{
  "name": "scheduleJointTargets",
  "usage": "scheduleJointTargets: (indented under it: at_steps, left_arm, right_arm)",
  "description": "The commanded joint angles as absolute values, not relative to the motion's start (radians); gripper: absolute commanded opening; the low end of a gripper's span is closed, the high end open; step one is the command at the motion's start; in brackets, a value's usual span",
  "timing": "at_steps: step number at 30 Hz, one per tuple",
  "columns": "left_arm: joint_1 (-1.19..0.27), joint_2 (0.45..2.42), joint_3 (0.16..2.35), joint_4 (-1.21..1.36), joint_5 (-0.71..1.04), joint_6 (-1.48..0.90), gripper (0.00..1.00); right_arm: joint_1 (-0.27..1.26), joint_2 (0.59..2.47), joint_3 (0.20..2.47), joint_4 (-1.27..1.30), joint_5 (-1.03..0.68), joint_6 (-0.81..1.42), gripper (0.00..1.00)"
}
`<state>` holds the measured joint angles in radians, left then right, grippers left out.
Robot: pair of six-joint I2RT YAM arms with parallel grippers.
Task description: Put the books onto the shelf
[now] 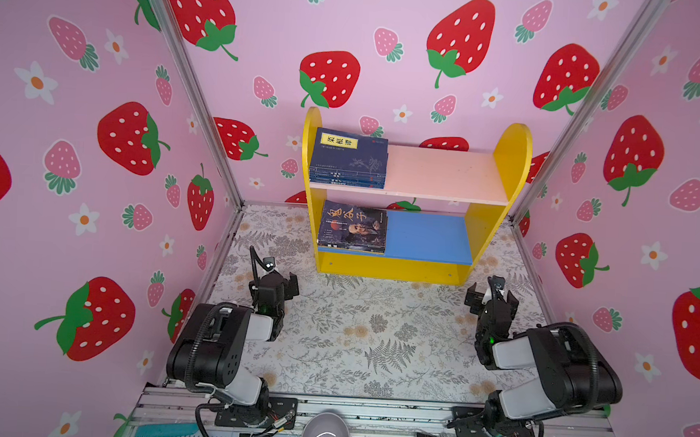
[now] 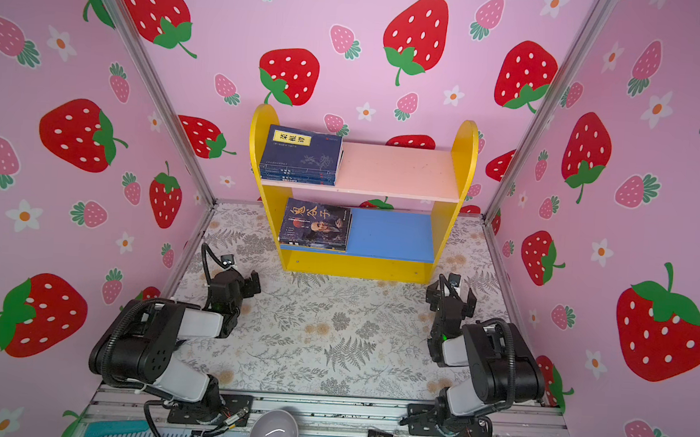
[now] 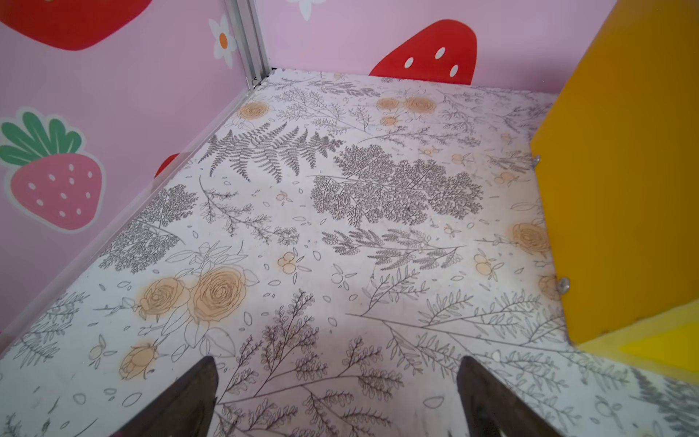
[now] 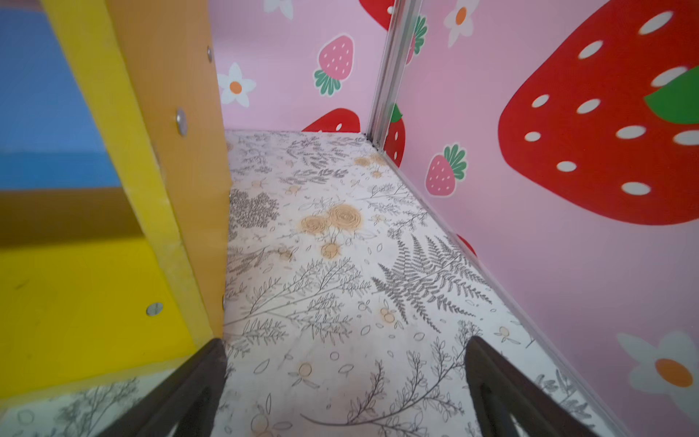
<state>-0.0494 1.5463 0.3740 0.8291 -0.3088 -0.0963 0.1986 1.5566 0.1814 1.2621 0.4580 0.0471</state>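
Shelved books (image 1: 348, 158) only in both top views, left claw (image 3: 337, 360), right claw (image 4: 346, 340) gaping

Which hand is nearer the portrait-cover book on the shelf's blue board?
Left. The left hand sits open just front-left of the portrait-cover book; the right hand sits open by the opposite end of the shelf.

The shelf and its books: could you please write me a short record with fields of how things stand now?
shelf: two tiers, upright at the back of the floral table
pink upper board: navy books stacked flat at its left end
blue lower board: portrait-cover book lying flat, left end
left hand: open, empty
right hand: open, empty, beside the shelf's right panel
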Motion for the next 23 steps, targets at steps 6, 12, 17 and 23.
scheduleJointTargets:
  at_steps: [6, 12, 17, 23]
  left_arm:
    - [-0.023, 1.548, 0.44, 0.789, -0.266, -0.089, 0.99]
    - [-0.028, 1.544, 0.433, 0.801, -0.273, -0.084, 0.99]
    - [-0.029, 1.551, 0.44, 0.789, -0.272, -0.084, 0.99]
    - [-0.028, 1.543, 0.432, 0.8, -0.27, -0.083, 0.99]
  right_arm:
    - [0.133, 1.577, 0.259, 1.267, 0.299, 0.051, 1.0]
    - [0.133, 1.574, 0.25, 1.284, 0.3, 0.049, 1.0]
    - [0.133, 1.575, 0.25, 1.284, 0.3, 0.049, 1.0]
    - [0.135, 1.573, 0.248, 1.288, 0.301, 0.048, 1.0]
